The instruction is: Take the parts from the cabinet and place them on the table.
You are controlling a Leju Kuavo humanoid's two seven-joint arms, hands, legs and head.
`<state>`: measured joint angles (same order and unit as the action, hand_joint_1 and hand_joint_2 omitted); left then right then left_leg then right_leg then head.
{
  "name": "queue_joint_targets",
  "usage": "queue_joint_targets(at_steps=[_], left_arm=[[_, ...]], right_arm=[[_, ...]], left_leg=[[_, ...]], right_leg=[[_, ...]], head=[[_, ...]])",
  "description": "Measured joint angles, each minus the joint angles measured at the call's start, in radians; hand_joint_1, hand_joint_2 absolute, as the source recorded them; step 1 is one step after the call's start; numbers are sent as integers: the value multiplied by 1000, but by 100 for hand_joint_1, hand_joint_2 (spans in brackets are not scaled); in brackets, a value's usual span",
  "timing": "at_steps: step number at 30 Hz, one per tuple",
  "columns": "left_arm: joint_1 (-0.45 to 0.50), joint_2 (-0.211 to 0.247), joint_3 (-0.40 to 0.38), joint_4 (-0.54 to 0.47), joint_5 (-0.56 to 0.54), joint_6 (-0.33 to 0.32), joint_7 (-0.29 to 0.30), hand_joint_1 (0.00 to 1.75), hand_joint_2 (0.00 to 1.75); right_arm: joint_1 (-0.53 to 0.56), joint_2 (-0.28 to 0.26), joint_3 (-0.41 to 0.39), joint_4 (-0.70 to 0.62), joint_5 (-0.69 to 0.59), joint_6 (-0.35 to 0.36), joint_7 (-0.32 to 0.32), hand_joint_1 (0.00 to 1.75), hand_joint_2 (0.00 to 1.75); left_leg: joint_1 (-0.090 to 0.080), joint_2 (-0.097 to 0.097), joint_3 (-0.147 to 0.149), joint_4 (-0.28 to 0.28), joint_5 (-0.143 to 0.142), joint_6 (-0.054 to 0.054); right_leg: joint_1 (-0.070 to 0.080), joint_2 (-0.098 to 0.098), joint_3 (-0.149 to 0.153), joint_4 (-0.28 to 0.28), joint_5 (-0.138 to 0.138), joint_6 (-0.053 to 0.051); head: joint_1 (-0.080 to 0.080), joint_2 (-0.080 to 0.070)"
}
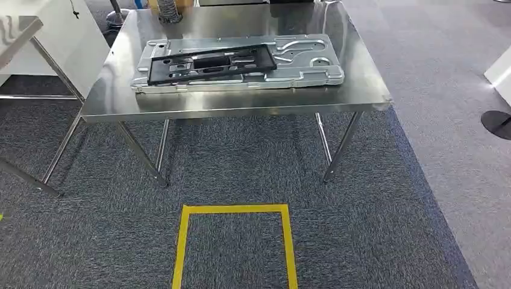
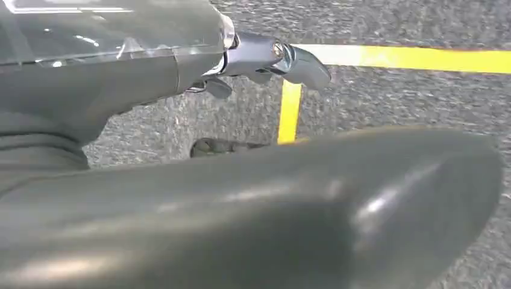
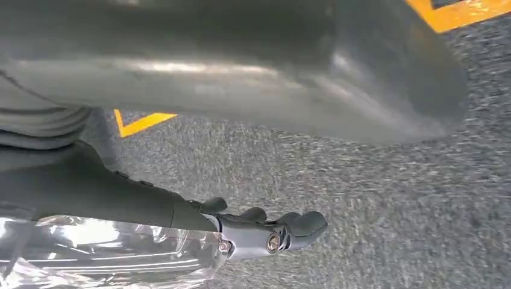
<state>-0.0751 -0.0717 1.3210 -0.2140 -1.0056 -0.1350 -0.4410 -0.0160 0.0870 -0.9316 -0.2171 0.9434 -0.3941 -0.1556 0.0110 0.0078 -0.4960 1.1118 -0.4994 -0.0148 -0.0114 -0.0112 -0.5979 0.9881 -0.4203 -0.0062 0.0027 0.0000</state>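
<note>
table: a steel table stands on grey carpet; every place below is given from it.
silver part: a large stamped metal panel lies flat across the middle of the tabletop, its long side along the table's front edge.
black part: a dark frame-like panel lies on top of the silver one, over its left half, slightly tilted.
floor mark: a yellow tape outline sits on the carpet in front of the table, well apart from its legs.
far edge: a ribbed hose-like thing stands at the table's far side; what it is cannot be told.
second table: the corner of another steel table shows to the left.
left hand: the left hand hangs over the carpet near the yellow tape, fingers apart and grasping nothing.
right hand: the right hand also hangs over the carpet, fingers loosely extended, nothing held.
</note>
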Motion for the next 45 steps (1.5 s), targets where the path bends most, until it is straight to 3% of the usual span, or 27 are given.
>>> queue_joint_targets(at_steps=[1, 2, 5, 6, 9, 10, 11, 13, 14, 15, 16, 17, 20, 21, 22, 24, 26, 28, 30, 32, 33, 36, 37, 40, 42, 43, 45], left_arm=[[-3, 0, -1, 0, 0, -1, 0, 0, 0], [-6, 0, -2, 0, 0, -4, 0, 0, 0], [-4, -4, -6, 0, -3, -9, -2, 0, 0], [-5, -7, -6, 1, -3, -9, -2, 0, 0], [-5, -9, -10, 1, -3, -10, -3, 0, 0], [-4, -9, -10, 1, -3, -10, -4, 0, 0], [-4, -9, -11, 1, -3, -10, -4, 0, 0], [-4, -9, -14, 1, -3, -12, -6, 0, 0], [-4, -10, -16, 1, -3, -12, -6, 0, 0], [-5, -10, -16, 1, -4, -13, -7, 0, 0], [-4, -12, -18, 1, -7, -13, -7, 0, 0], [-4, -12, -19, 1, -9, -13, -9, 0, 0], [-5, -12, -19, 1, -10, -13, -10, 0, 0], [-3, -12, -19, 1, -10, -13, -10, 0, 0], [-1, -11, -19, 1, -10, -13, -11, 0, 0], [0, -11, -19, 1, -10, -13, -11, 0, 0], [0, -12, -20, 1, -12, -13, -11, 0, 0], [0, -11, -20, 1, -12, -11, -10, 0, 0], [-1, -11, -20, 1, -12, -9, -6, 0, 0], [-3, -11, -20, 1, -10, -6, 2, 0, 0], [-5, -11, -20, 1, -6, -4, 9, 0, 0], [3, -13, -15, 1, 16, 11, 30, 0, 0], [3, -15, -11, 1, 23, 13, 32, 0, 0], [3, -15, -1, 1, 34, 19, 35, 0, 0], [7, -15, 4, 1, 35, 28, 43, 0, 0], [7, -15, 5, 1, 36, 32, 48, 0, 175], [8, -16, 10, 2, 36, 39, 56, 0, 175]], right_arm=[[0, 1, 0, 0, 0, 2, 0, 0, 0], [0, 1, 0, 0, 0, 5, 1, 0, 0], [3, 1, 0, 1, -3, 19, 2, 0, 0], [4, 0, 0, 2, -5, 23, 2, 0, 0], [9, 0, 0, 3, -8, 40, -2, 0, 0], [10, 0, 0, 4, -11, 44, -3, 0, 0], [10, 0, -1, 5, -13, 49, -5, 0, 0], [10, -2, -2, 5, -18, 54, -8, 0, 0], [10, -2, -2, 5, -18, 56, -10, 0, 0], [9, -3, -3, 5, -19, 57, -14, 0, 0], [8, -4, -3, 4, -21, 58, -15, 0, 0], [6, -4, -5, 5, -26, 61, -16, 0, 0], [6, -4, -11, 5, -33, 67, -15, 0, 0], [6, -4, -12, 6, -34, 68, -16, 0, 0], [6, -4, -13, 7, -35, 68, -16, 0, 0], [5, -4, -16, 7, -36, 70, -16, 0, 0], [7, -4, -21, 7, -37, 77, -16, 0, 0], [6, -4, -25, 8, -43, 98, -9, 0, 0], [7, -4, -27, 10, -44, 123, 3, 0, 0], [7, -4, -27, 10, -41, 134, 9, 0, 0], [8, -4, -27, 10, -34, 140, 14, 0, 0], [8, -5, -27, 10, -25, 168, 20, 0, 0], [8, -9, -27, 10, -21, 179, 19, 0, 175], [10, -10, -27, 11, -14, 195, 21, 0, 175], [9, -12, -27, 11, -14, 202, 39, 0, 175], [9, -14, -27, 11, -14, 206, 41, 0, 175], [9, -18, -27, 11, -14, 214, 41, 0, 175]], left_leg=[[-3, -2, 76, -104, -39, 6], [-6, -2, 104, -169, -62, 15], [-10, 0, 79, -161, -41, 37], [-5, 6, 68, -162, -27, 46], [-10, 8, 21, -161, 10, 63], [-12, 8, 2, -159, 23, 63], [-15, 8, -14, -154, 34, 63], [-17, 10, -54, -142, 53, 60], [-18, 10, -74, -134, 62, 58], [-19, 9, -86, -127, 70, 56], [-21, 8, -94, -121, 77, 52], [-24, 7, -101, -114, 84, 46], [-18, 10, -106, -120, 113, 30], [-16, 7, -112, -112, 103, 23], [-16, 1, -124, -88, 56, 15], [-9, 0, -161, 39, -72, 5], [-4, 0, -182, 174, -128, -3], [1, 0, -149, 188, -64, -6], [3, 0, -46, 62, 5, -6], [0, -1, 96, -138, -49, 0], [-3, -1, 98, -164, -70, 14], [-5, 3, 85, -164, -51, 38], [-2, 7, 79, -164, -42, 45], [-7, 7, 47, -161, -19, 56], [-12, 7, 28, -155, -9, 56], [-14, 7, 22, -152, -7, 56], [-14, 6, 17, -143, -6, 56]], right_leg=[[4, 1, -7, 5, 6, 6], [6, 0, -10, 10, 13, 13], [5, -2, -15, 1, 45, 35], [-3, 3, -20, 11, 27, 40], [-2, 7, -74, 187, -166, 46], [-2, 7, -88, 263, -200, 48], [-2, 7, -91, 311, -198, 49], [-2, 7, -44, 295, -126, 45], [-1, 7, 13, 227, -89, 39], [1, 7, 79, 139, -82, 32], [7, 8, 159, 37, -109, 22], [9, 6, 202, -42, -135, 20], [15, 8, 185, -44, -121, 7], [5, 2, 176, -52, -104, -2], [6, 0, 162, -52, -93, -10], [6, -1, 131, -51, -68, -15], [7, -2, 91, -47, -41, -13], [5, -2, 50, -36, -17, -7], [1, -1, 11, -18, -4, 2], [6, 1, -12, 4, 5, 13], [7, -1, -15, 8, 13, 22], [2, -1, -17, 4, 37, 42], [-3, 1, -26, 20, 15, 46], [-3, 4, -110, 242, -134, 55], [-2, 4, -134, 337, -167, 54], [-1, 5, -106, 308, -149, 51], [-3, 6, 12, 125, -76, 45]], head=[[-1, 0], [1, 0], [4, 0], [1, 0], [9, 0], [9, 0], [8, 0], [8, 0], [9, 0], [9, 0], [8, 0], [8, 0], [8, 0], [10, 0], [7, 0], [-1, 0], [-2, 0], [-2, 0], [-2, 0], [-3, 0], [0, 0], [-4, 0], [-5, 0], [4, 0], [3, 0], [5, 0], [4, 0]])
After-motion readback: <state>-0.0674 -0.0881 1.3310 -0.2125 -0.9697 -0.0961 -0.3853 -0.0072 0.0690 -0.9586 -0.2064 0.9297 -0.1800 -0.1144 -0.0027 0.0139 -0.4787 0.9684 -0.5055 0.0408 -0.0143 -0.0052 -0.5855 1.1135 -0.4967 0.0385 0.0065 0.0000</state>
